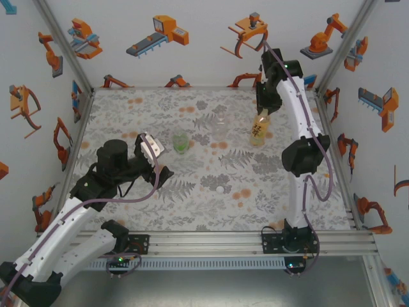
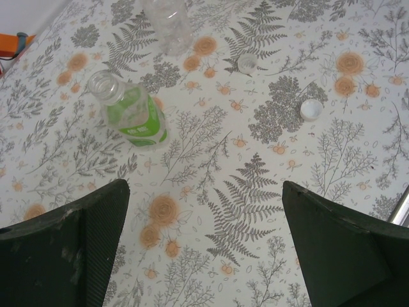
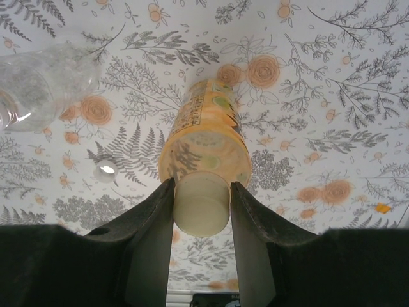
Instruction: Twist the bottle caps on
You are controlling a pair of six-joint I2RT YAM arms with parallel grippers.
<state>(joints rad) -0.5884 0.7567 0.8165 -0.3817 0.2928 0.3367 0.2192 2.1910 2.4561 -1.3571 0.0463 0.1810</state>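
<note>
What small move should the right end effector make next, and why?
Probably a gentle clockwise wrist turn. The right end effector is closed on the pale yellow cap, which sits atop the upright yellow-orange bottle; the left end effector is open and away from it, so nothing braces the bottle.

Three bottles — orange bottle (image 3: 204,128), green bottle (image 2: 134,118), clear bottle (image 2: 167,25) — and three caps (image 3: 201,208) (image 2: 246,62) (image 2: 311,109)

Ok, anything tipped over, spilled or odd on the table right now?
Nothing stands out. The green bottle, colourless bottle and yellow bottle stand upright; a white cap and a second cap lie loose nearby, nothing spilled.
</note>
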